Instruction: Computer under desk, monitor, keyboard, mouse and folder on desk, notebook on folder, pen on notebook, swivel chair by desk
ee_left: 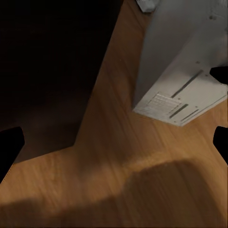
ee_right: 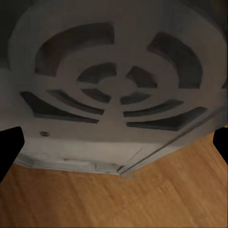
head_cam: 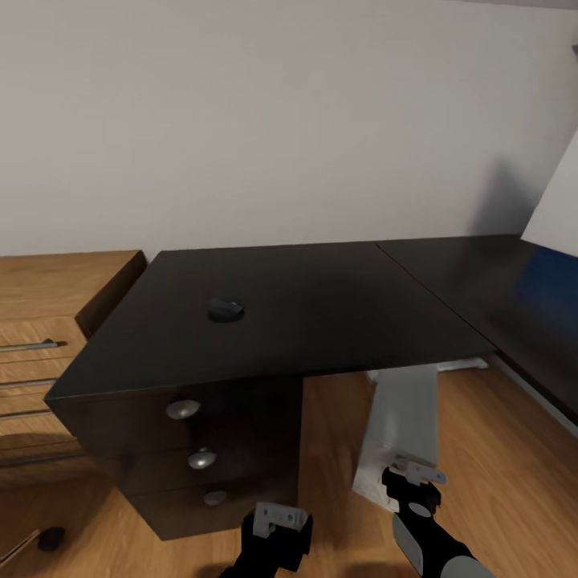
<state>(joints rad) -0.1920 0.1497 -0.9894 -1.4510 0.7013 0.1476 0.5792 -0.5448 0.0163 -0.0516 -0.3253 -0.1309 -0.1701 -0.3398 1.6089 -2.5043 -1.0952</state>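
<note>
- The computer (head_cam: 399, 433) is seen standing on the floor under the edge of the desk (head_cam: 321, 313), beside the black drawer unit (head_cam: 201, 449). It looks tilted, so it is judged to be not yet set straight in its place.
- The right gripper (head_cam: 411, 475) is held right up against the near face of the computer, most likely to push or steady it. In the right wrist view the round fan grille (ee_right: 118, 85) is seen very close. The fingers are spread wide and nothing is held between them.
- The left gripper (head_cam: 279, 518) is held low over the floor, near the drawer unit. Its fingers are spread wide too, with nothing between them.
- The mouse (head_cam: 225, 309) is found on the desk top, well apart from both grippers.
- The desk top is black and shiny. A blue panel (head_cam: 550, 293) is seen at the far right.
- The floor (head_cam: 514, 482) is of light wood. A plain pale wall (head_cam: 281, 120) is behind the desk, and a light wooden drawer chest (head_cam: 40, 337) is set just beside it.
</note>
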